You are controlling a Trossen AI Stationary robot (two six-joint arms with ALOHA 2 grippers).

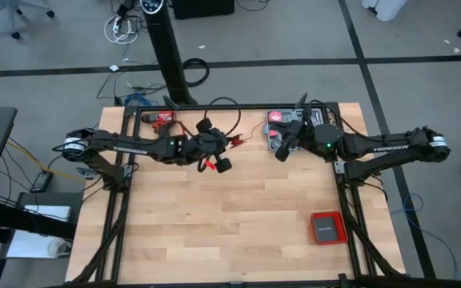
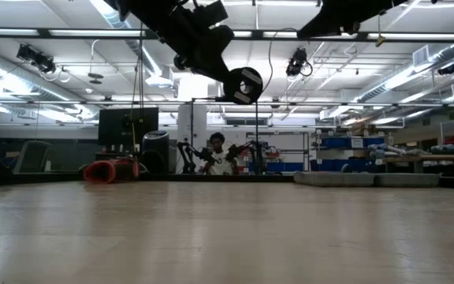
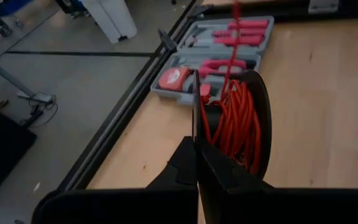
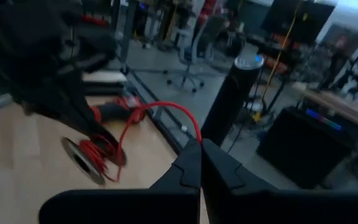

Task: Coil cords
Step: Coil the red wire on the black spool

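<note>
In the high view both arms reach toward the upper middle of the frame over the wooden table (image 1: 214, 232). The left gripper (image 1: 206, 152) is closed on the black spool (image 3: 263, 124), which hangs above the table with red cord (image 3: 238, 127) wound on it. The right gripper (image 4: 200, 144) is closed on the free cord end, right of the spool. The cord runs between them, its long axis left to right, so the winding likely turns on this line.

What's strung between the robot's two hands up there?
A thin red cord runs from the spool at the left hand toward the right hand, in the high view. The right wrist view shows it too.
</note>
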